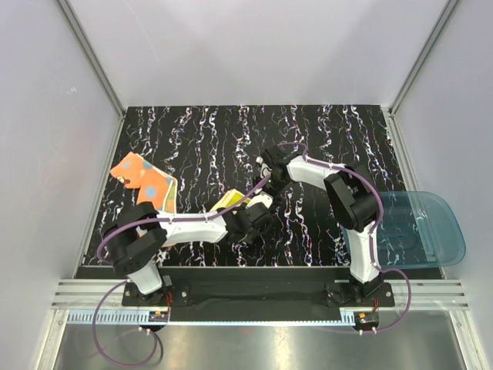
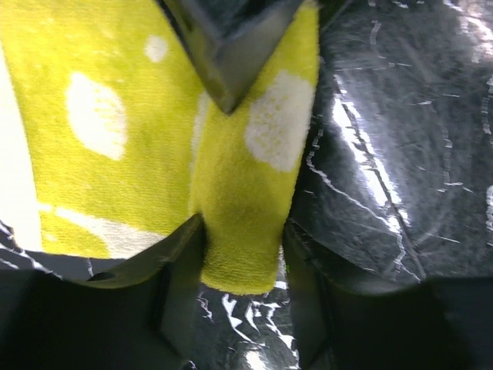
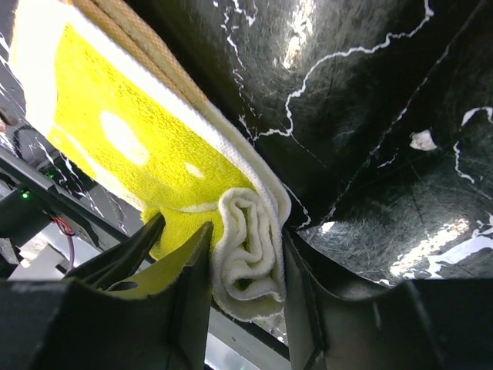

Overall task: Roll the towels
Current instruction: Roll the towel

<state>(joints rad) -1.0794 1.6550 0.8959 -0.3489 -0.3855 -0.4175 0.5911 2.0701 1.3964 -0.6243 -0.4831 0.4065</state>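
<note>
Step in hand: you are rolling the yellow towel [image 1: 228,202] at the middle of the worktop [image 1: 200,139]; I judge the roll only begun, since a broad flat stretch of cloth shows in both wrist views.
Yellow towel: it lies between the two arms, mostly hidden under them in the top view; only a small yellow corner shows there.
Left fingers [image 2: 243,266]: set narrow, with a folded ridge of yellow cloth between them. It looks like a pinch, but they may be mid-move, so treat the grip as unproven.
Right fingers [image 3: 246,262]: closed on the rolled end of the towel, whose pale coiled layers sit squarely in the gap.
Keeping the roll tight: hold the right end firm so the coil does not spring loose, and let the left side feed cloth toward it rather than pull away.
Keeping it straight: keep both pinches on one line across the towel; if one end leads, the roll will likely cone.
Watch for: the pale edging slipping out of the right grip, and the left fold bunching instead of wrapping over.
Orange towel [image 1: 148,181]: it sits crumpled at the left side of the worktop, well apart from both grippers and untouched; leave it until the yellow one is finished.
Blue tray [image 1: 443,227]: it rests at the right edge, beyond the right arm, clear of the work.
</note>
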